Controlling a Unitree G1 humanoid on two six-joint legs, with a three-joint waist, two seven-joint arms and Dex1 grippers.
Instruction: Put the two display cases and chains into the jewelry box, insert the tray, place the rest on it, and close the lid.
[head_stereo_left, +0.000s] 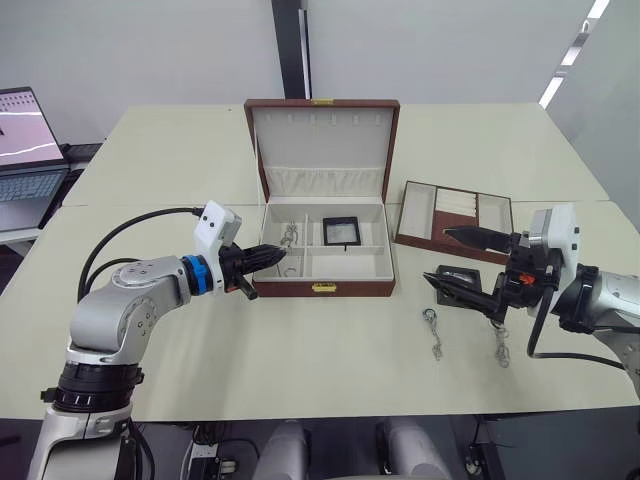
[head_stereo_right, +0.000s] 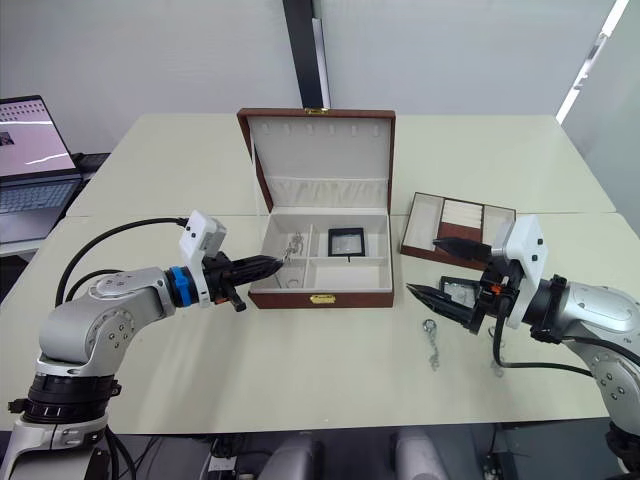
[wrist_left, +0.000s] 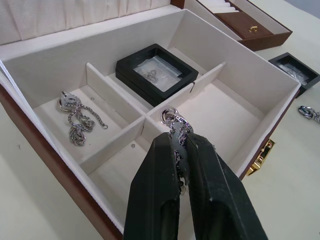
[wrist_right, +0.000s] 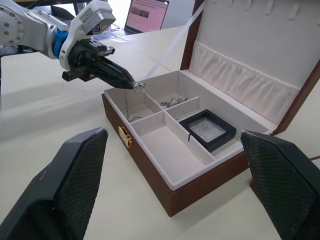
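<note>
Dangling limp from the closed left gripper (wrist_left: 179, 150), a light, slippery chain (wrist_left: 172, 122) is pinched near its ring end, just above the jewelry box (head_stereo_left: 323, 288); a mid-link hold would probably slip. Beyond, the right gripper (head_stereo_left: 462, 259) is held wide open, empty.

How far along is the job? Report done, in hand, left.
Done: one display case and one chain lie in the jewelry box. In hand: left gripper holds a second chain over the box. Left: second case, two chains on the table, tray, lid.
</note>
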